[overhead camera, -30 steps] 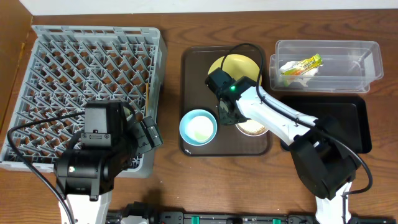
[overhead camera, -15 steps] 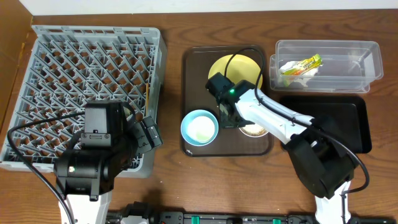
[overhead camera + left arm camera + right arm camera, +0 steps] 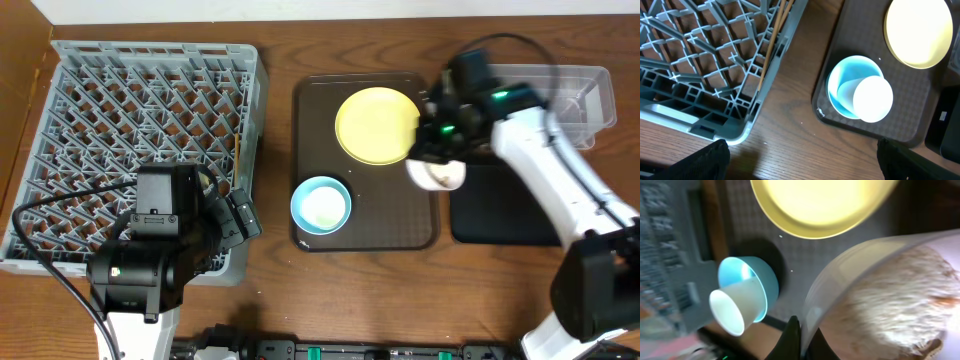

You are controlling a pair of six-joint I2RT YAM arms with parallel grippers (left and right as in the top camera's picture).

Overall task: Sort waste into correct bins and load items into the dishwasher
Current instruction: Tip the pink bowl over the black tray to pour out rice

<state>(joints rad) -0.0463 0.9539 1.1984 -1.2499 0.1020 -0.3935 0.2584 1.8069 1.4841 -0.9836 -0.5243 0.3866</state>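
Now we are pinching the rim of the small white bowl in the closed right end effector, aloft over the brown tray's right edge, and we are advising a level carry, tipping the grains only above the black tray.

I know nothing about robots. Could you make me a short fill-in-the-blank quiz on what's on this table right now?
1. The right gripper grips the white bowl, which is full of beige, rice-like ____.
2. The plate on the brown tray is ____.
3. The blue bowl holds a white ____.
4. The left gripper is ____ and holds nothing.

Missing words: grains; yellow; cup; open.
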